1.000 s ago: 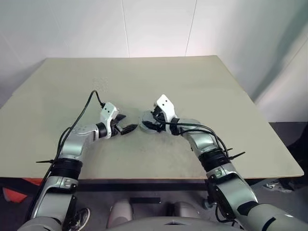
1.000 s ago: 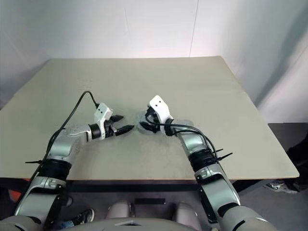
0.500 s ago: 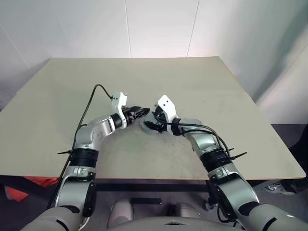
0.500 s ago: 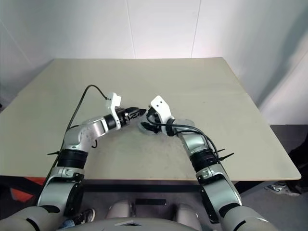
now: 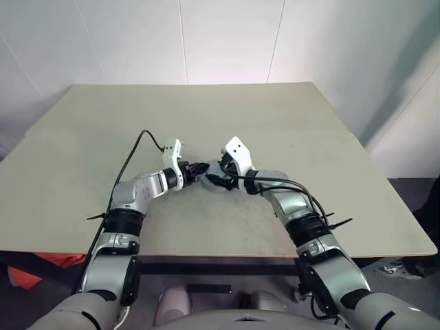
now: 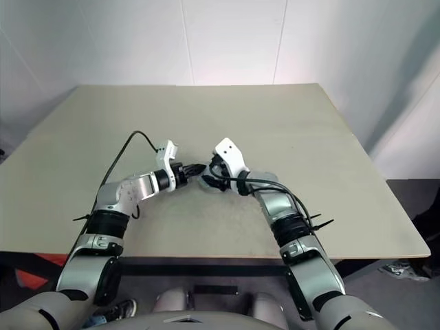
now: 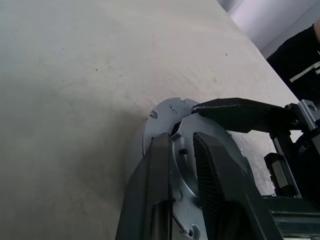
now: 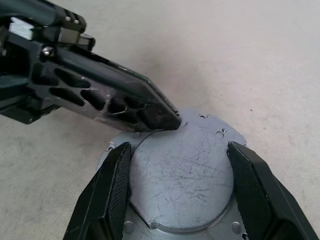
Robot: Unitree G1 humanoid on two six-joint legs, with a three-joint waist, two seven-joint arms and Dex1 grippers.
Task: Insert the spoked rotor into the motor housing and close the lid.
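A round silvery metal disc [image 8: 182, 175] with a holed flange lies on the table [image 5: 289, 130], its smooth scratched face up. I cannot tell whether it is the lid or the motor housing. The spoked rotor is out of view. My right gripper [image 8: 179, 147] grips the disc's raised round part, one finger against each side. My left gripper [image 5: 201, 167] is shut, and its tips rest at the disc's far rim [image 7: 170, 107], opposite the right gripper. In the left wrist view, one right finger [image 7: 240, 112] lies along the disc's edge.
The beige table stretches wide to the back and both sides. A white wall stands behind it. The left arm's black cable [image 5: 141, 141] loops above the table on the left. The table's right edge [image 5: 392, 199] drops to a dark floor.
My left arm has swung in to the right, rolled its wrist and closed its fingers, ending at the disc's rim. The right gripper and the disc have stayed put.
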